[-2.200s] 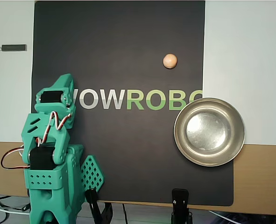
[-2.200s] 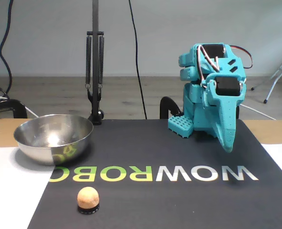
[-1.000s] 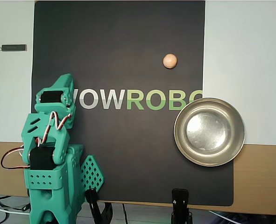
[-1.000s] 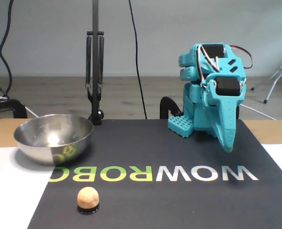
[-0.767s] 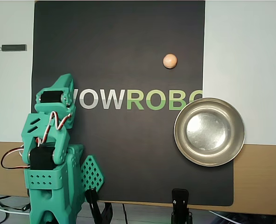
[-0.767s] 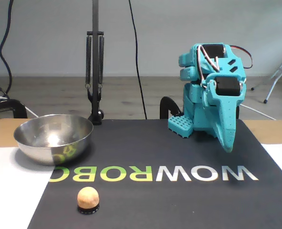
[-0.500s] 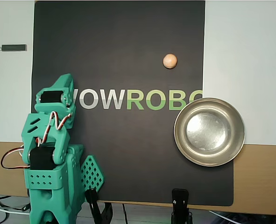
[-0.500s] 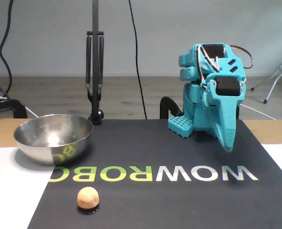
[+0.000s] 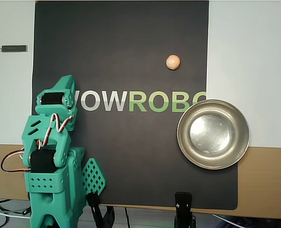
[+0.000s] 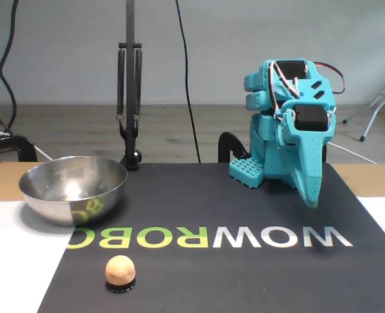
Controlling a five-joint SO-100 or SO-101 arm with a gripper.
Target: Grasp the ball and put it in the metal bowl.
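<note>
The peach-orange ball (image 9: 173, 62) rests on the black mat, above the letters in the overhead view; in the fixed view the ball (image 10: 120, 270) sits on a small dark ring near the front. The empty metal bowl (image 9: 213, 134) stands at the mat's right edge, a short way below the ball; in the fixed view the bowl (image 10: 71, 199) is at the left. The teal arm (image 9: 52, 142) is folded over its base at the lower left. My gripper (image 10: 311, 201) points down just above the mat, its fingers together and holding nothing, far from both ball and bowl.
The black mat (image 9: 121, 152) with WOWROBO lettering covers a white and wood table. A small dark stick (image 9: 13, 48) lies at the upper left in the overhead view. A black clamp (image 9: 183, 209) grips the near edge. A spring-arm stand (image 10: 129, 98) rises behind the bowl.
</note>
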